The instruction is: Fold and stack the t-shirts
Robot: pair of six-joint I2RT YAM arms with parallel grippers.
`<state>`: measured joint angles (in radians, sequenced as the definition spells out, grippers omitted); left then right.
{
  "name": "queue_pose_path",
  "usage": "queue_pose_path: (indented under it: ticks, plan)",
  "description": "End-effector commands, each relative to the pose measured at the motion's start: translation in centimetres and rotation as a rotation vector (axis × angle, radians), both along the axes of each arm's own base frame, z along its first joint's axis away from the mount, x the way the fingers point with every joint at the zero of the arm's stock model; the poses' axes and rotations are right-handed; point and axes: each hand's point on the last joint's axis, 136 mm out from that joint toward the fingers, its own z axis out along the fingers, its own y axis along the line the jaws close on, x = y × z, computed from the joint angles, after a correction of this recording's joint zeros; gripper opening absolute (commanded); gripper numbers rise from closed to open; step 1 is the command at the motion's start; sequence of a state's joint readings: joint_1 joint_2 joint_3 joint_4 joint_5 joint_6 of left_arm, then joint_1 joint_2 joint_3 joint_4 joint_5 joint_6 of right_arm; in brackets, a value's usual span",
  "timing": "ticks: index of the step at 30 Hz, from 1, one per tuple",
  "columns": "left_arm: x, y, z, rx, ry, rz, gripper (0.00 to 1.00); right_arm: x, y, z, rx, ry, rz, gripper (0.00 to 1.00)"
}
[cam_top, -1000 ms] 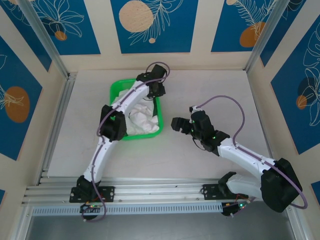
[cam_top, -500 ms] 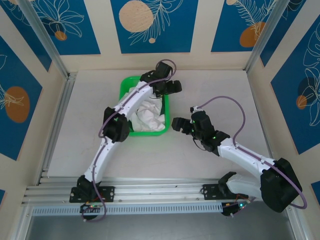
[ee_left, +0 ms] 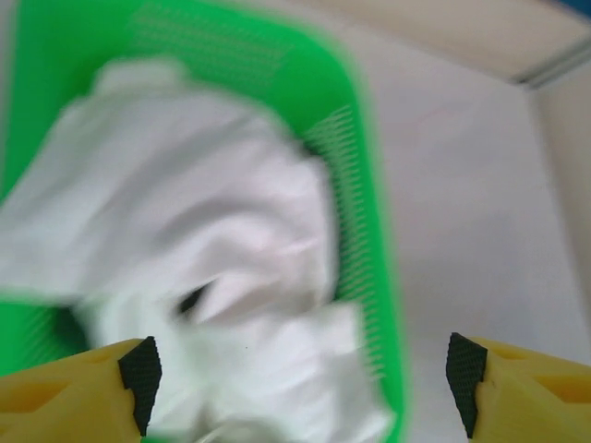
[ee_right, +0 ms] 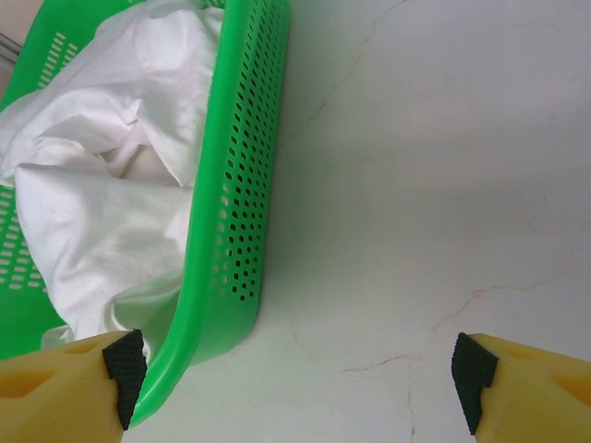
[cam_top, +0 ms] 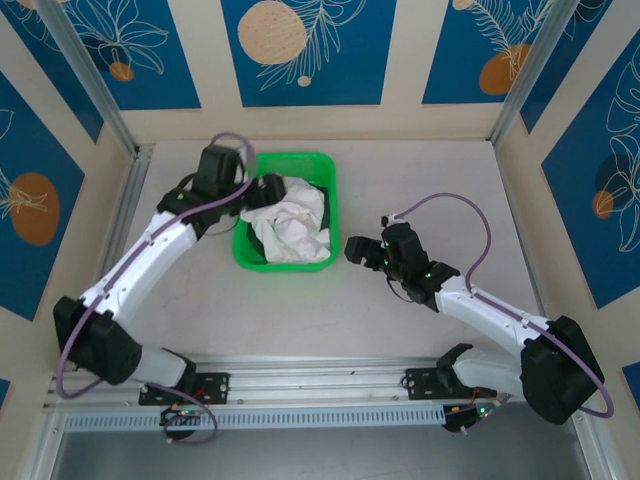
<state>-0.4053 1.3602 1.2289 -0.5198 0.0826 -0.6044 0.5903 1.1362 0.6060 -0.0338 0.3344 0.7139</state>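
table (cam_top: 420, 180) of pale, faintly veined stone takes up the floor of the cell, with patterned blue and cream panels standing around it. left arm (cam_top: 150, 250) reaches from its base at the near edge up and across to the left side of the tray, and right arm (cam_top: 490, 315) bends in from the near right corner toward the middle of the table.

green tray (cam_top: 295, 157), a perforated plastic basket, sits on the far middle part of the table, left of centre. white t-shirt (cam_top: 290, 228) lies crumpled inside it, unfolded, heaped up past the rim. part of it hangs against the inside of the right wall. dark t-shirt (cam_top: 320, 188) shows as dark strips along the right side of the tray and at its near left, on both sides of the white one. how it lies cannot be told.

left gripper (cam_top: 262, 190) hangs over the tray's left rim. its wrist view is blurred, but the two yellow fingers with black pads (ee_left: 140, 371) stand spread wide, with the bunched white cloth below the gap and nothing pinched between them.

right gripper (cam_top: 355, 250) sits low over bare table just beside the tray's near right corner, apart from it. its jaws are also spread wide, the pads (ee_right: 123, 365) far from each other, holding nothing. the tray's holed wall and the white cloth lie ahead on its left.
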Motion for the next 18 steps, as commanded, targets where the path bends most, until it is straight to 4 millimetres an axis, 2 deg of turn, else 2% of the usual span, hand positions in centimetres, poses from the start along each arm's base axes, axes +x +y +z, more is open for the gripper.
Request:
queue_pose_path:
  ticks: [1,4,8,12,13,15,18]
  plan:
    - [-2.7,3.7,-4.6,0.005,0.067,0.097,0.79,0.5,-0.4,0.8,-0.023,-0.01,-0.024,0.88]
    - [-4.8,6.0,-6.8,0.001,0.061,0.16,0.76,0.6,0.0,1.0,-0.061,-0.013,0.0,0.87]
    - [-5.9,7.4,-9.6,-0.031,0.098,0.194,0.69,0.7,1.6,1.8,-0.146,0.021,0.049,0.86]
    - [-5.7,6.7,-11.3,-0.079,0.113,0.168,0.62,0.7,5.8,2.8,-0.247,0.142,0.181,0.86]
    - [-5.5,6.4,-11.6,-0.089,0.112,0.159,0.61,0.6,6.7,2.5,-0.291,0.176,0.214,0.86]
    - [-5.1,6.3,-12.1,-0.09,0.109,0.154,0.56,0.9,9.2,3.1,-0.362,0.192,0.269,0.87]
    - [-5.0,6.8,-12.8,-0.051,0.095,0.163,0.47,1.5,12.6,2.8,-0.431,0.199,0.335,0.89]
